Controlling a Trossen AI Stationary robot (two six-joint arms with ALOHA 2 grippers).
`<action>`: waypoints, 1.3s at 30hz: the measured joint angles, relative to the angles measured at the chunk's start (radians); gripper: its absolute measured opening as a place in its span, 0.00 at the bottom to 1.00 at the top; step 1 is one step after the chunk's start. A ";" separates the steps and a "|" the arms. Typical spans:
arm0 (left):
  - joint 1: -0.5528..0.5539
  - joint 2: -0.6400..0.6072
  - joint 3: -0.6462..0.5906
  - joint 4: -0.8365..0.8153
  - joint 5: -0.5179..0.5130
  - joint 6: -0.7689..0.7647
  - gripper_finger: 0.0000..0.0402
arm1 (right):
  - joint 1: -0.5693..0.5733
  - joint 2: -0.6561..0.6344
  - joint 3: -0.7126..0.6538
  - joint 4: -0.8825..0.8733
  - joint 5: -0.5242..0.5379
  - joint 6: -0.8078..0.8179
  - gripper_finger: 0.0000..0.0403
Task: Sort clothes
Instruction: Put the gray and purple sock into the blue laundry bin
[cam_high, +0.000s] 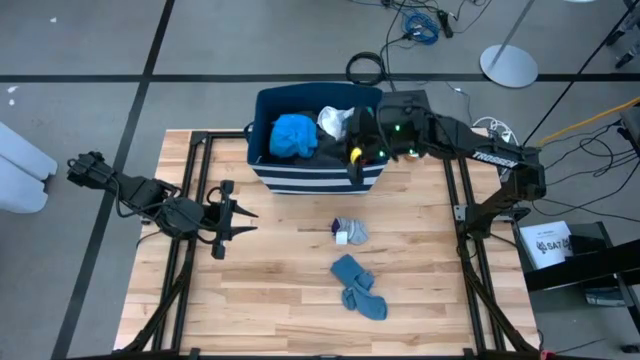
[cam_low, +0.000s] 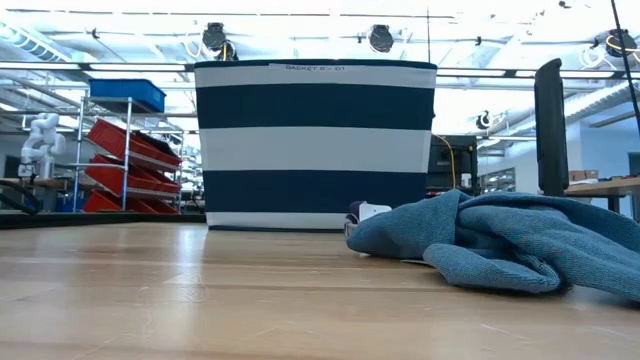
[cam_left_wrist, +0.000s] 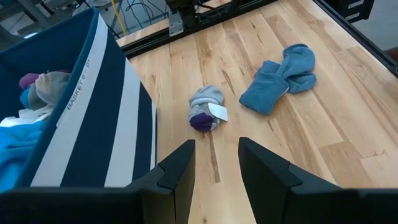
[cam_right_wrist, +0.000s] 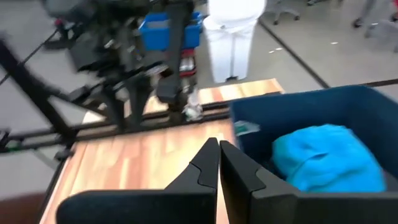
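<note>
Clothes are split between two places: a bright blue top (cam_high: 293, 135) and a white piece (cam_high: 335, 121) lie inside the striped bin (cam_high: 300, 178), while a small balled grey sock (cam_high: 350, 231) and a blue sock pair (cam_high: 358, 286) are on the bare table (cam_high: 270, 300).

The right gripper (cam_right_wrist: 219, 163) hangs over the bin's edge, fingers pressed together with nothing between them; the blue top sits just ahead of and below its tips. The left gripper (cam_left_wrist: 216, 163) hovers high over the wood beside the bin's striped wall, jaws part-open and empty, with the balled sock straight ahead of it and the blue pair farther on and off to one side.

Risks, as I judge them: the balled sock is small and rounded with a white tag (cam_left_wrist: 217, 111), so part-open jaws coming down off-centre could pinch only the tag or nudge the ball away. The left gripper is also close to the bin wall, and a careless swing could shove it. The right arm reaching out of the bin may cross the left arm's path toward the socks.

From above, the blue pair's long axis runs diagonally, from near the balled sock toward the table's front edge. The balled sock has no clear long axis.
</note>
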 joint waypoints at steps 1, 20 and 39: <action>0.000 0.000 0.000 0.000 0.000 0.000 0.33 | 0.016 0.000 0.000 -0.011 0.000 -0.009 0.00; 0.000 0.181 0.000 0.113 -0.001 0.057 0.33 | 0.283 0.014 -0.290 -0.107 0.109 0.120 0.00; 0.169 0.514 0.000 0.353 0.232 0.218 0.33 | 0.421 0.014 -0.613 0.190 0.117 0.242 0.00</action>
